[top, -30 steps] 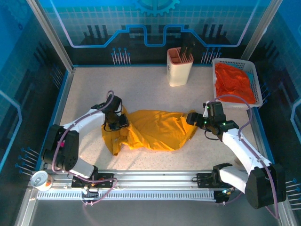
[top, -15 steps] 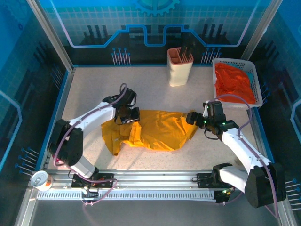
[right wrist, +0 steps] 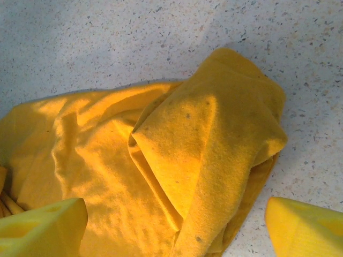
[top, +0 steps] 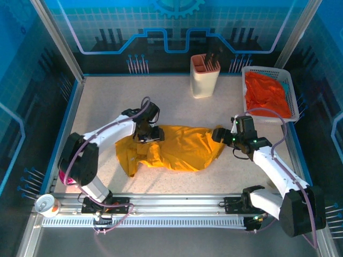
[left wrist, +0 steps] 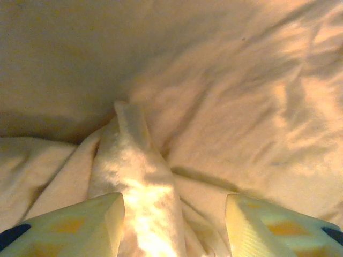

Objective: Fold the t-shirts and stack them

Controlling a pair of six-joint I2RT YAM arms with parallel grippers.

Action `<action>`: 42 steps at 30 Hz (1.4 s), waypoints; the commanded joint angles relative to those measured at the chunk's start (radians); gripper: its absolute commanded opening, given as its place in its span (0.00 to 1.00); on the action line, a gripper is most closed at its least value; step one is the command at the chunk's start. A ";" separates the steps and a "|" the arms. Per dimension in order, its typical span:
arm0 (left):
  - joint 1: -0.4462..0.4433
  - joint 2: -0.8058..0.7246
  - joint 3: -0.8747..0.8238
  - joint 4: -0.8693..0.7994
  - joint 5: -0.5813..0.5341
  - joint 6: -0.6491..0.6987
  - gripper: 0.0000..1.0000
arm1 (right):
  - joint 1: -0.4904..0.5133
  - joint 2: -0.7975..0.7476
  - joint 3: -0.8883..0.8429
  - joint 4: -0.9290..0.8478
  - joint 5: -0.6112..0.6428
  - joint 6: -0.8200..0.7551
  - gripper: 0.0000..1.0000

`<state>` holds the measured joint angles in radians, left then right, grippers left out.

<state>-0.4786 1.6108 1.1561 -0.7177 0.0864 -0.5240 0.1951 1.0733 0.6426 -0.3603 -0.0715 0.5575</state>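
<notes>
**Left side.** The left gripper (top: 149, 134) is moving above the upper-left part of the mustard-yellow t-shirt (top: 177, 150), which lies crumpled mid-table (top: 107, 101). In the wrist view its fingers (left wrist: 80, 225) stand apart, with a raised ridge of cloth between them that is not clamped. That view is washed out, but the pads are above the fabric.

**Risk, left.** Lowering and closing here would likely pinch the ridge alone, possibly in two layers. A lift would then drag the garment into a tighter bunch rather than spread it.

**Right side.** The right gripper (top: 218, 134) hovers at the shirt's right end, fingers apart, over a thick folded-over lump (seen plainly in the wrist view).

**Risk, right.** A grasp on that lump could take stacked layers, leaving the hem twisted.

**Far right.** The orange-red t-shirt (top: 266, 93) lies heaped in the white mesh basket (top: 268, 68), unfolded.

**Pose.** The left arm reaches forward and inward, its elbow out to the left and its wrist pitched down. The right arm runs diagonally inward from its base, with its gripper turned toward the shirt.
</notes>
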 commanded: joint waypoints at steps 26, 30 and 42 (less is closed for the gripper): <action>0.112 -0.117 -0.373 0.220 0.251 -0.098 0.44 | -0.010 0.016 -0.013 0.033 -0.019 0.012 0.86; 0.112 -0.112 -0.377 0.219 0.247 -0.105 0.44 | -0.009 0.014 -0.010 0.031 -0.019 0.010 0.86; 0.106 -0.098 -0.365 0.217 0.236 -0.107 0.42 | -0.010 0.013 -0.018 0.036 -0.021 0.012 0.86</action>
<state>-0.3630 1.4998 0.7887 -0.5144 0.2939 -0.6056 0.1951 1.0958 0.6346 -0.3347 -0.0841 0.5610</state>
